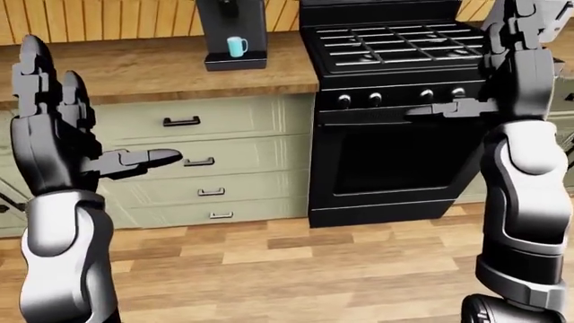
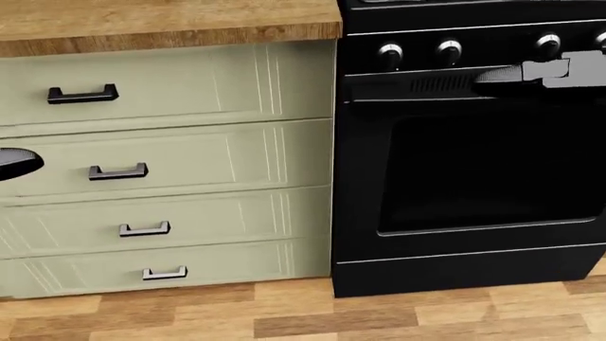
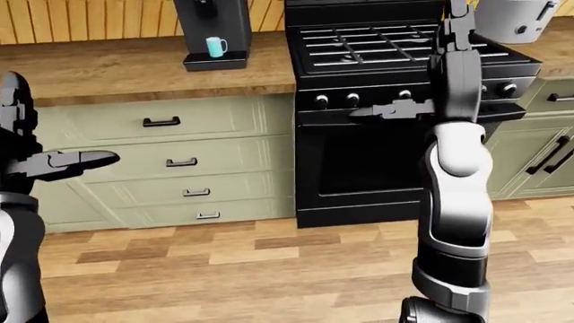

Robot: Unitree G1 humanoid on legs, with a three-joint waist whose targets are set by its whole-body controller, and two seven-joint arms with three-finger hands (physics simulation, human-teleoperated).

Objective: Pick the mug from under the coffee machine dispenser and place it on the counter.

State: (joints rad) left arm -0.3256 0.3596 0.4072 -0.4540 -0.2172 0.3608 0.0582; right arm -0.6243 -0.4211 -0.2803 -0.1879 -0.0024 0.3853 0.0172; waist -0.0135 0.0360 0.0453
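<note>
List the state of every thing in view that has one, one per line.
mug: upright, on the coffee machine tray under the dispenser
drawers: all shut
oven door: shut
left hand: open, empty, raised
right hand: open, empty, raised

Stood at the top of the left-eye view on the table (image 1: pixel 134 67): coffee machine (image 1: pixel 232 30), with mug (image 1: pixel 237 46) on its base under the dispenser, near the table's right end. Sat just right of that end: stove (image 1: pixel 399 108). Ran beneath the table's near edge: a stack of drawers (image 1: pixel 202 158). Lay below everything: floor (image 1: pixel 287 269).
</note>
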